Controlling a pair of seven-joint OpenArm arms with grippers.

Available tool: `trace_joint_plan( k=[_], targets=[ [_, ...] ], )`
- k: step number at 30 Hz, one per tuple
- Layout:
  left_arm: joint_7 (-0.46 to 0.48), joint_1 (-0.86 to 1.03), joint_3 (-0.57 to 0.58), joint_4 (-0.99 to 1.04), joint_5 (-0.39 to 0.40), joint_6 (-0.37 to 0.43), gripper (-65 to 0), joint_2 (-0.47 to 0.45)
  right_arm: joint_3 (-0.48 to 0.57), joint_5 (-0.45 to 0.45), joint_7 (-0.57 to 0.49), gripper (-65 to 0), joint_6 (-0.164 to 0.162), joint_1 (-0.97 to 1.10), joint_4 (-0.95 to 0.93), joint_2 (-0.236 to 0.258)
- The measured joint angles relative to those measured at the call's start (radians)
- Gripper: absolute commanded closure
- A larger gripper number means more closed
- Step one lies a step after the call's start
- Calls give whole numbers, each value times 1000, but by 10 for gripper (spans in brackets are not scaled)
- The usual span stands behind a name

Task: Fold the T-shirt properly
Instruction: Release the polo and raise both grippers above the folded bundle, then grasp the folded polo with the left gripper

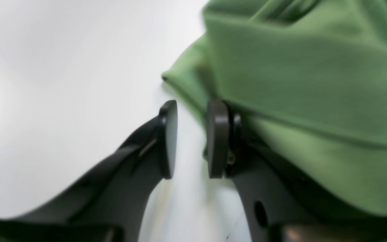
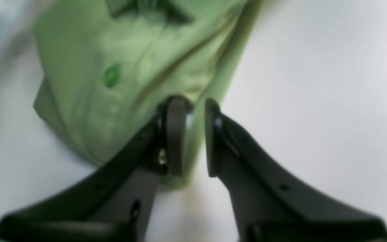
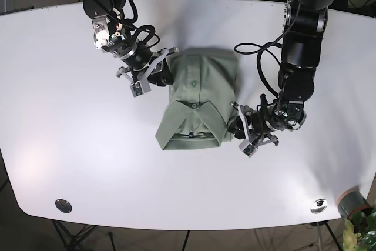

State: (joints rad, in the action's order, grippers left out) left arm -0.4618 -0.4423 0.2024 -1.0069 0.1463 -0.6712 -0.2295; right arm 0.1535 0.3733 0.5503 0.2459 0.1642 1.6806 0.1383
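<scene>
Green button-up shirt (image 3: 197, 101) — one, folded, mid-table (image 3: 70, 139) between two grippers. Left gripper (image 1: 191, 139) and right gripper (image 2: 190, 136) are both parted at its edges, clasping nothing; wrist views are blurred.

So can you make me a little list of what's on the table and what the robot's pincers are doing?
shirt: green shirt, folded into a compact shape, collar showing, lying mid-table
table: white table
left pincer: left pincer open, at the shirt's edge, one finger against the cloth, nothing clamped
right pincer: right pincer open, straddling the shirt's edge
small detail: green button on the shirt front
</scene>
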Motion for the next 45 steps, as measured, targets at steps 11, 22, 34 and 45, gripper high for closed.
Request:
trace_joint_plan(
  k=[11,22,34,45],
  targets=[
    [-135,289,-6,-487,-5,-3,-140,-40,-1,-2,56,-95,1,3,125,-64],
    [-143,488,1,-631,0,-8,-139,-29,82,-5,56,-94,5,-72,-88,-102],
    [-87,404,-63,-396,35,-18,-139,-29,-31,-10,49,-94,6,-101,-151,-85],
    [-138,499,-87,-715,5,-3,-140,-28,-40,0,49,-94,9,-77,0,-63]
  ],
)
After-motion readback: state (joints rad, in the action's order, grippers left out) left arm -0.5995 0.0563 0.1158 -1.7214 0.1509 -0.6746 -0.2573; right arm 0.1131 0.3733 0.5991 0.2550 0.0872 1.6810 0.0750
